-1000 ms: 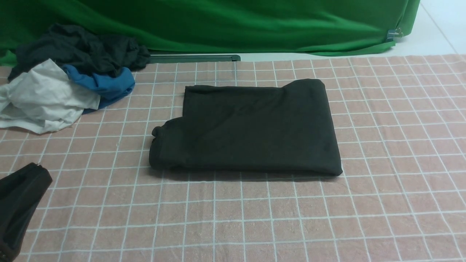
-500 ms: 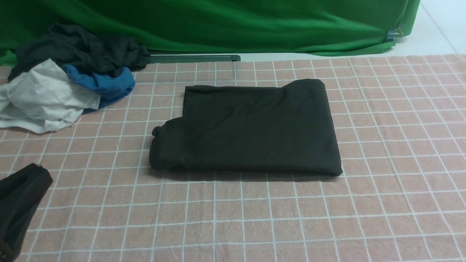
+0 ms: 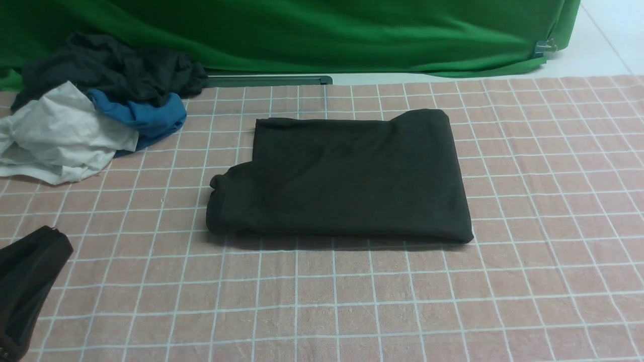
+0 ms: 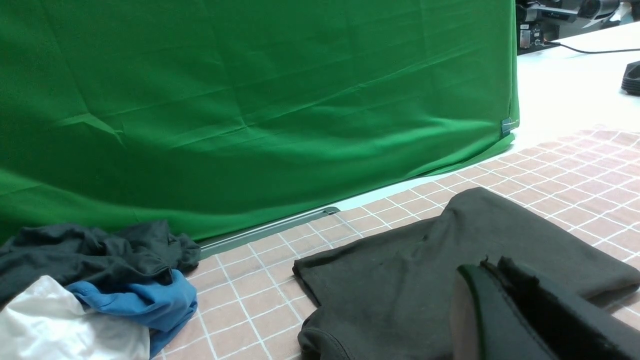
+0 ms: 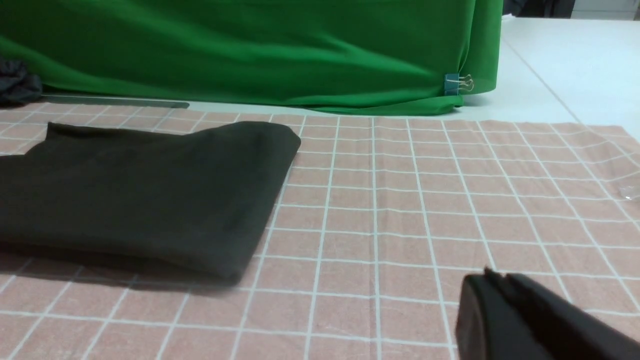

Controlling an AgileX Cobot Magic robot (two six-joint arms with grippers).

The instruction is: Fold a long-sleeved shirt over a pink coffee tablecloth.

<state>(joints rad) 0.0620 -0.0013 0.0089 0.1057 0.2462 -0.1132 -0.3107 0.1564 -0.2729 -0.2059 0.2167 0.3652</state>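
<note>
The left gripper [image 3: 30,281], jaws pressed together and holding nothing, sits low at the near left edge of the front view, while the right gripper [image 5: 492,282], likewise closed and empty, shows only to its own wrist camera.

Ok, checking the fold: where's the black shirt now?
Front view: the long-sleeved shirt lies folded mid pink tablecloth, right of the clothes pile.
</note>
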